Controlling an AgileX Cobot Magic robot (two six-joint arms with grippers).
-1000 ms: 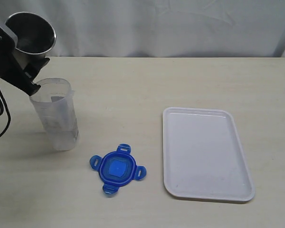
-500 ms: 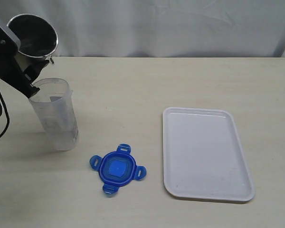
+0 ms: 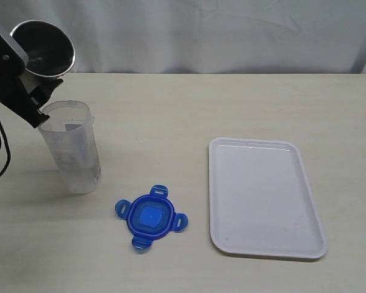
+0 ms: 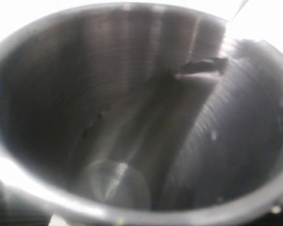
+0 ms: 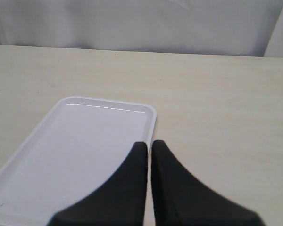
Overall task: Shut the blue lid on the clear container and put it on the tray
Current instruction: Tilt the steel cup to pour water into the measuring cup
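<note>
Two claws are at work, though only one shows in the exterior view. Nearest the camera, the blue lid (image 3: pixel 151 218) lies flat on the tabletop (image 3: pixel 171 116) with its four flaps splayed out; it is off the clear container and apart from it. Just beyond the lid and to its right lies the tray (image 3: pixel 265 198), white and bare, with a strip of tabletop between its rim and the lid. The right claw (image 5: pixel 150 153) hangs off to the side of the tray, its two dark fingers pressed together with nothing between them. Farther back on the left, the clear container (image 3: pixel 73 152) stands upright on the tabletop, its mouth uncovered, well apart from the tray. Behind and above it, the left claw (image 3: pixel 41 97) grips a steel cup (image 3: pixel 43 49) clear of the tabletop; the jaws stand wide around the cup's body, and the cup is tipped so that its mouth faces the camera; one fingertip sits at the container's rim, and I cannot tell whether it touches. Farthest back hangs a white curtain (image 3: pixel 219 30).
</note>
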